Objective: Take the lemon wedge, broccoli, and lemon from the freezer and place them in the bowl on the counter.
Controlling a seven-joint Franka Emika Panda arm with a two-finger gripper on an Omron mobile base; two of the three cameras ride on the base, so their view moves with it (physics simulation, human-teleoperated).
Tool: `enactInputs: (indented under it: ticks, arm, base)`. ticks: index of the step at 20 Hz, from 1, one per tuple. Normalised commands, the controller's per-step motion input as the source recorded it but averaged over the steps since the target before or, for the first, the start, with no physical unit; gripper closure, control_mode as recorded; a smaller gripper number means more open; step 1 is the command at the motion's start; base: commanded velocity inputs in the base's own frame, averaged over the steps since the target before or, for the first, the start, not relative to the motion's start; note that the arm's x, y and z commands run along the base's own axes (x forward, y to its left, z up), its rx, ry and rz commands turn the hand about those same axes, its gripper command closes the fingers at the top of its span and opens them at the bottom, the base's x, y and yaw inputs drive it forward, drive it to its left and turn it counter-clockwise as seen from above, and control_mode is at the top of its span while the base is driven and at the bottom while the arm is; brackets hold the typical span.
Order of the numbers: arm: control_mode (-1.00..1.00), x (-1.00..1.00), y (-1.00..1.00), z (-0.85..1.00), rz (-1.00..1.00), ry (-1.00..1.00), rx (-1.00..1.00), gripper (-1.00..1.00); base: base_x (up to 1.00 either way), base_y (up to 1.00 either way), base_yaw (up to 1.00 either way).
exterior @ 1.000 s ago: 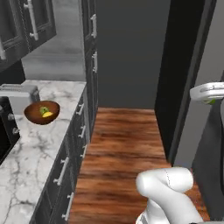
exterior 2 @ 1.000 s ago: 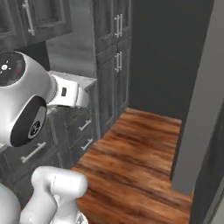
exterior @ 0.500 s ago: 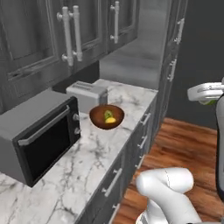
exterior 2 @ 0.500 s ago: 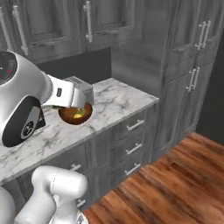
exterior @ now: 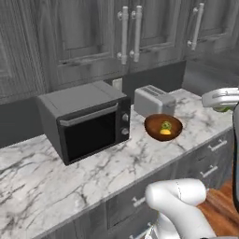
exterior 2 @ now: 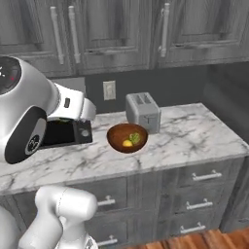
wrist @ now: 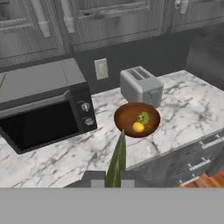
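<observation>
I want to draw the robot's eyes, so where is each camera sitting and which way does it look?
Left base view: behind the arm's left, looking down at the counter, microwave and bowl; white arm at lower right.
Right base view: behind its right, same counter; arm at left.
Hand view: on the hand, looking along the gripper, shut on a green leafy piece.
All share the bowl and toaster.

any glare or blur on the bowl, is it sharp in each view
Left base view: bowl soft and coarse, no glare. Right base view: bowl likewise slightly blurred, evenly lit. Hand view: bowl clearest, lemon and broccoli distinguishable, faint shadow on counter.
</observation>
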Motion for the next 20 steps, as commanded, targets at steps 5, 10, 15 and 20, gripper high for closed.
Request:
enactInputs:
  ticks: [5,10,15,20]
  arm:
    - [1.0,0.0,0.0,0.0,0.0,0.0,0.0,1.0]
    - [1.0,0.0,0.0,0.0,0.0,0.0,0.0,1.0]
    - [1.0,0.0,0.0,0.0,0.0,0.0,0.0,1.0]
    - [1.0,0.0,0.0,0.0,0.0,0.0,0.0,1.0]
  base:
    - [0.29,-0.62,0.62]
    - [0.14,-0.98,0.39]
    - [0.24,-0.47,0.27]
    - [0.54,0.0,0.16]
